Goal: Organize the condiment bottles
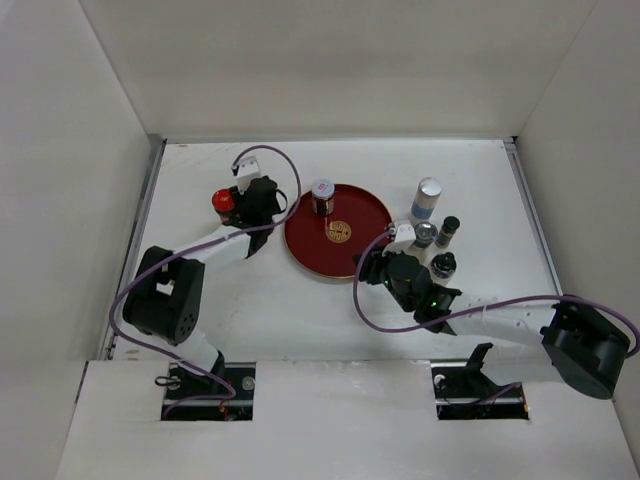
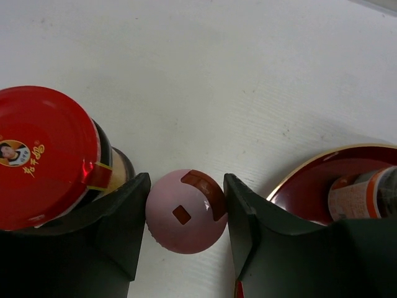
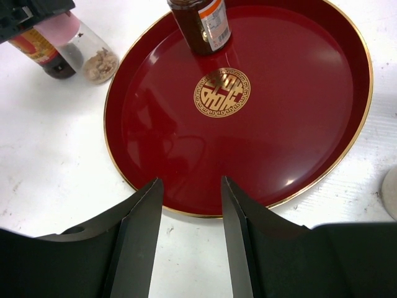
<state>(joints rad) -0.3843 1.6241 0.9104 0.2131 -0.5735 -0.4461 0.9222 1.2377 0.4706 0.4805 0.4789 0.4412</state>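
Mid-left of the overhead frame, my left jaws pinch the pink-capped shaker (image 2: 186, 214) by its cap beside the red-lidded jar (image 2: 43, 155), presumably to lift it onto the red tray (image 1: 365, 215); right jaws spread, empty.

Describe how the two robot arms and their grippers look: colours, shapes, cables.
The left arm and right arm have white links between bulky black joints, with a purple cable looping along each. The left gripper and right gripper each carry two dark, wedge-shaped fingers. A green light glows on the right arm.
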